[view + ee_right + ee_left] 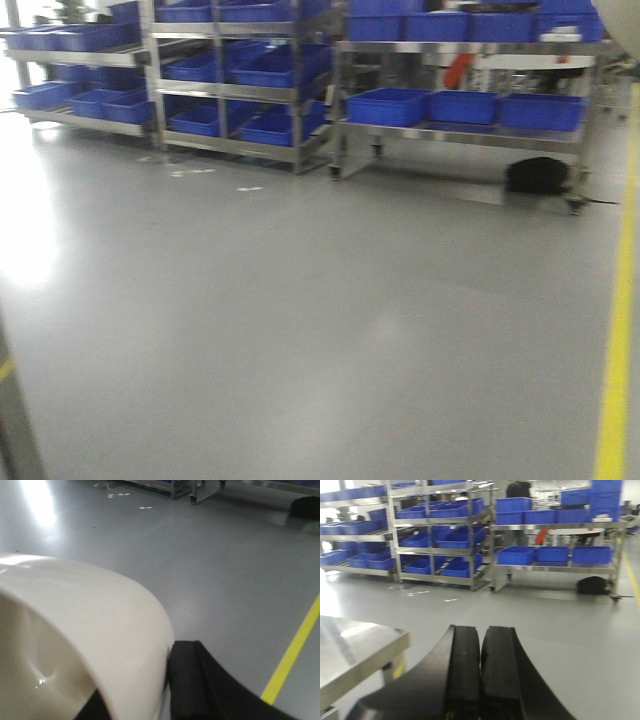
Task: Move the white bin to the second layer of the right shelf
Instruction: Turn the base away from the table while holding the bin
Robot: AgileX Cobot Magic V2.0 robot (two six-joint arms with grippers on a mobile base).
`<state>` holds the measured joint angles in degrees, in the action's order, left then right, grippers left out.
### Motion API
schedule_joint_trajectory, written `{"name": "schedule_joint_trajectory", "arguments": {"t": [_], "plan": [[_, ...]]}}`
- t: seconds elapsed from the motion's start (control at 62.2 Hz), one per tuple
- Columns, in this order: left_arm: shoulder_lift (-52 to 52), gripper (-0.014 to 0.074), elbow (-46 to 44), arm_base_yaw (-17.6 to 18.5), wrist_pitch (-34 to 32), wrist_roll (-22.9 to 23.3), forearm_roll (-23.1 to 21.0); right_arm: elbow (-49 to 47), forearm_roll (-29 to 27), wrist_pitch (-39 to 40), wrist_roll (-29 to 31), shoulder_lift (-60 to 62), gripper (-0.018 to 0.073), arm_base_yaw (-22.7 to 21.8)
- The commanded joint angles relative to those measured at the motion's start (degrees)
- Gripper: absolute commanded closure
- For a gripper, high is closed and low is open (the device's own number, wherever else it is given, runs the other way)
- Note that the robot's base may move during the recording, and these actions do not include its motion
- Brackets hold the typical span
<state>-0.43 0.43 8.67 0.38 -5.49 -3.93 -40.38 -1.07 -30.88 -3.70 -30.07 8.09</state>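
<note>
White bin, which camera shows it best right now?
The right wrist view: the white bin fills its lower left, rim and wall close up, pinched by the right end effector. The front view shows at most a pale blurred sliver in its top right corner, too little to identify. The left wrist view shows none of it.

One white bin [75, 630] at the right gripper [145, 682], one yellow floor line [292, 650] to its right. Well ahead of the left gripper [480, 680]: three steel racks [555, 526], over a dozen blue crates [516, 556] (exact count unclear) and one black bag [591, 585]. One steel tabletop [355, 645] just to its left.
</note>
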Motion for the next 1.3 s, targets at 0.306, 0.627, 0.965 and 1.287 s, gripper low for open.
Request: {"name": "schedule_joint_trajectory", "arguments": {"t": [0.306,0.627,0.965,1.287], "plan": [[-0.76,0.0512,1.9,0.11,-4.99,0.43,-0.29,-1.75,0.12,6.13,0.22,-0.01,0.0508,-0.33],[-0.76,0.0512,1.9,0.11,-4.99,0.43,-0.29,-1.75,0.12,6.13,0.22,-0.01,0.0508,-0.33],[-0.76,0.0512,1.9,0.11,-4.99,0.43,-0.29,-1.75,0.12,6.13,0.22,-0.01,0.0508,-0.33],[-0.76,0.0512,1.9,0.11,-4.99,0.43,-0.29,-1.75,0.12,6.13,0.22,-0.01,0.0508,-0.33]]}}
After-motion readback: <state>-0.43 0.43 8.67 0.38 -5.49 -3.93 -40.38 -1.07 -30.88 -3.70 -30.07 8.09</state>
